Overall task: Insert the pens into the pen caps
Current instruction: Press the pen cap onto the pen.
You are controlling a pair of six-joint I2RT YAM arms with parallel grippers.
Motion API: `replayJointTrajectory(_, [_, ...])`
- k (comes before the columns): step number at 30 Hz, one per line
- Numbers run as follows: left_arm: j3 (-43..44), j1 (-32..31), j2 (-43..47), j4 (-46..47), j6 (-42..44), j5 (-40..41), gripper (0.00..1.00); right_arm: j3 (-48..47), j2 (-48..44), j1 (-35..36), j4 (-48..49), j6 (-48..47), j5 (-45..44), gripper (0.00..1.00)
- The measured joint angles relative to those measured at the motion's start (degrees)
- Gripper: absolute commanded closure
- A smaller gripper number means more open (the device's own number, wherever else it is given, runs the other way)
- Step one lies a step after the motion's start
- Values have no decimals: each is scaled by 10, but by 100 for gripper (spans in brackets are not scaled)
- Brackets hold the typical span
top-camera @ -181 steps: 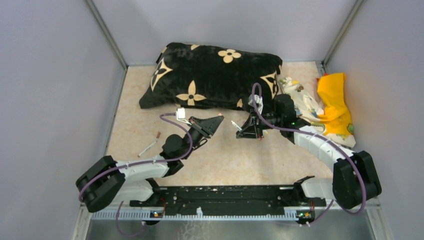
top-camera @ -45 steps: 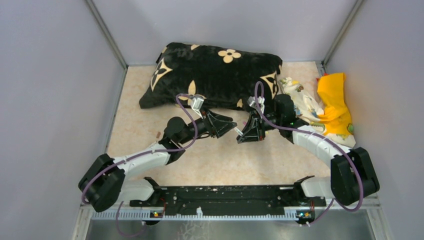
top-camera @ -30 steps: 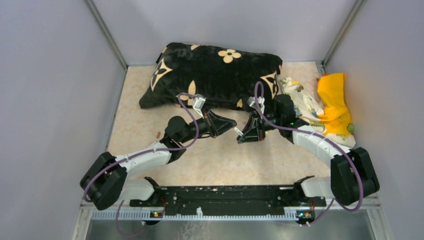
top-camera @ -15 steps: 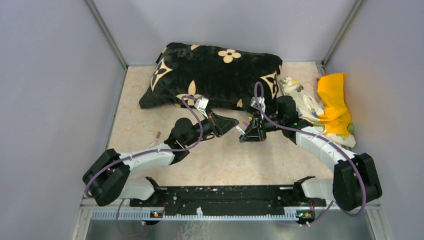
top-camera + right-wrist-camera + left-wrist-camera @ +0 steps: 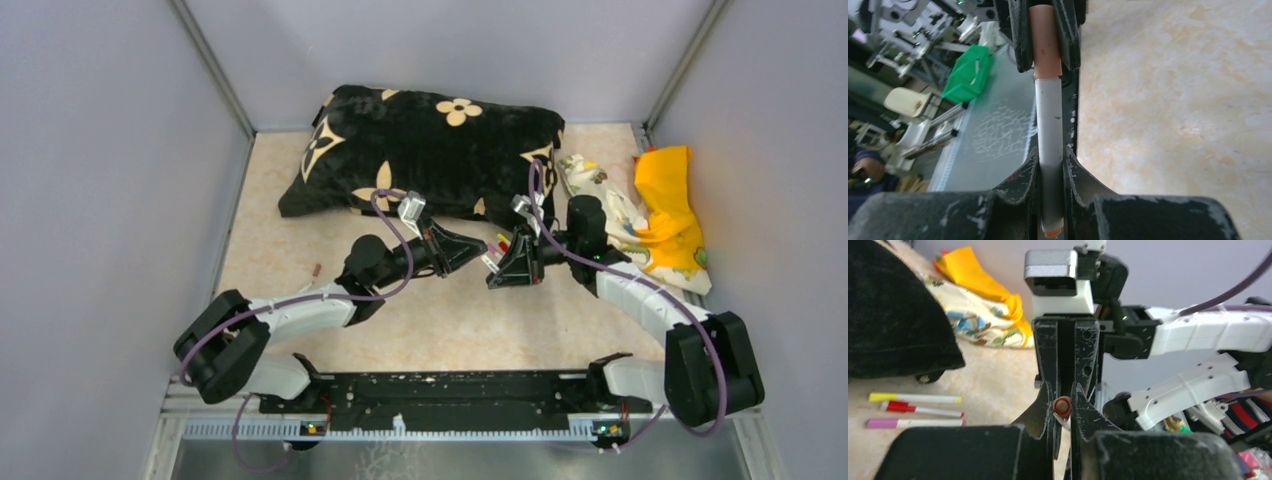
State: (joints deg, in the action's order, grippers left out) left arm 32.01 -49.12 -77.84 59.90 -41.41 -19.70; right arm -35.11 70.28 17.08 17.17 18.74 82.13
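Mating step, mid-air in front of the cushion [image 5: 430, 150]: right gripper [image 5: 497, 263] clamped on white pen [image 5: 1049, 120], left gripper [image 5: 479, 245] clamped on peach cap [image 5: 1045, 35], pen end already in cap, barrel right up against cap mouth, so next calls for a straight axial push w/ both grips firm.

Table [image 5: 450, 320]: beige, marbled top, enclosed on three sides by plain grey walls [image 5: 110, 200]. Two metal posts [image 5: 214, 70] run up the rear corners. A black cushion [image 5: 430, 150] with cream flowers lies along the rear wall; yellow cloth [image 5: 670, 200] in the rear right corner. Lighting: even, diffuse
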Motion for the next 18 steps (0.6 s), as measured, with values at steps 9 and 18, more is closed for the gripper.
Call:
replayJointTrajectory(9, [45, 0, -15, -114, 55, 31, 100, -21, -40, -6, -186, -157, -150, 100])
replayJointTrajectory(18, [67, -8, -45, -132, 58, 48, 100, -18, -37, -17, -210, -131, -142, 100])
